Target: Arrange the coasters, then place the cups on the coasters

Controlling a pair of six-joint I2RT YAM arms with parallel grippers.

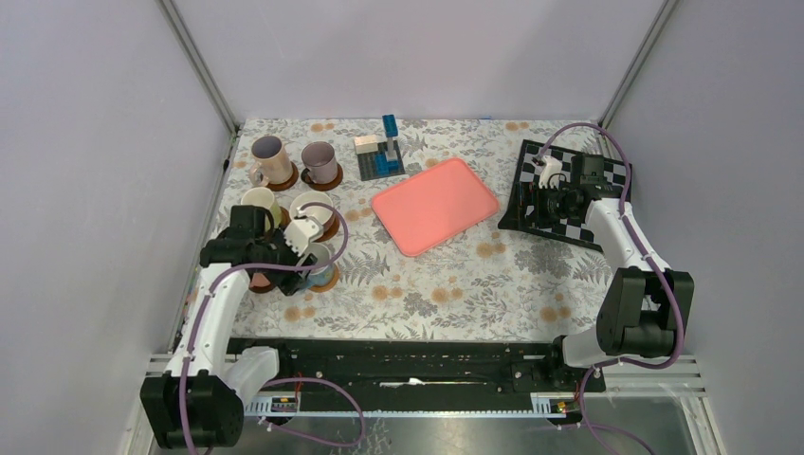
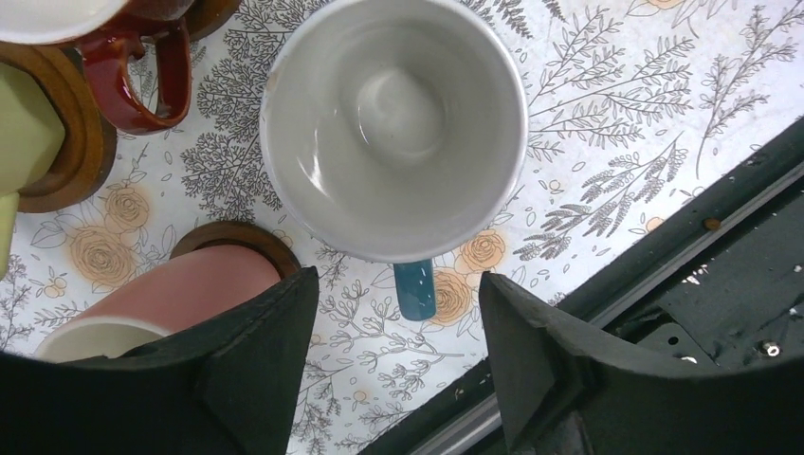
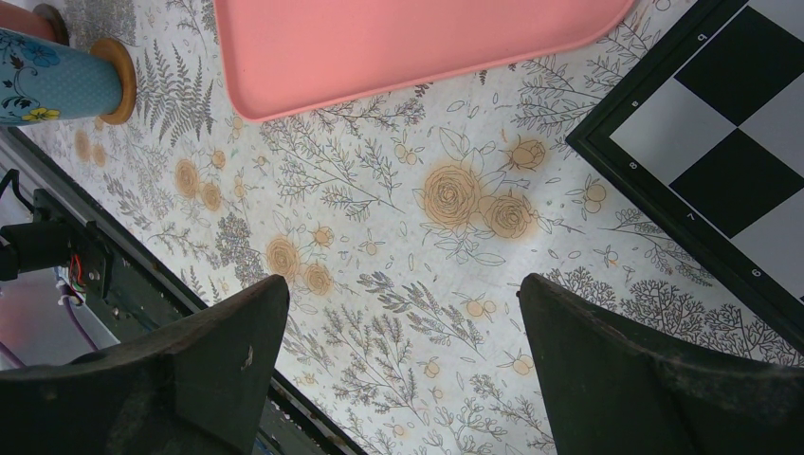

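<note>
Looking down through my left gripper (image 2: 398, 318), I see the light blue cup (image 2: 393, 123) with its white inside. Its teal handle (image 2: 414, 289) points into the gap between the open fingers, and neither finger touches it. The salmon pink cup (image 2: 180, 294) stands on a dark coaster (image 2: 237, 237) beside the left finger. The yellow cup (image 2: 24, 123) sits on a brown coaster (image 2: 81, 133). From the top, my left gripper (image 1: 308, 248) hovers over the blue cup (image 1: 322, 265). Pale pink (image 1: 270, 156), mauve (image 1: 320, 161) and wide dark red cups rest on coasters. My right gripper (image 3: 403, 313) is open with nothing between its fingers.
The pink tray (image 1: 434, 204) lies mid-table. A chessboard (image 1: 521, 204) lies at the right under my right arm. A blue block toy (image 1: 384, 152) stands at the back. The black rail (image 2: 664, 265) runs along the near edge, close to the blue cup.
</note>
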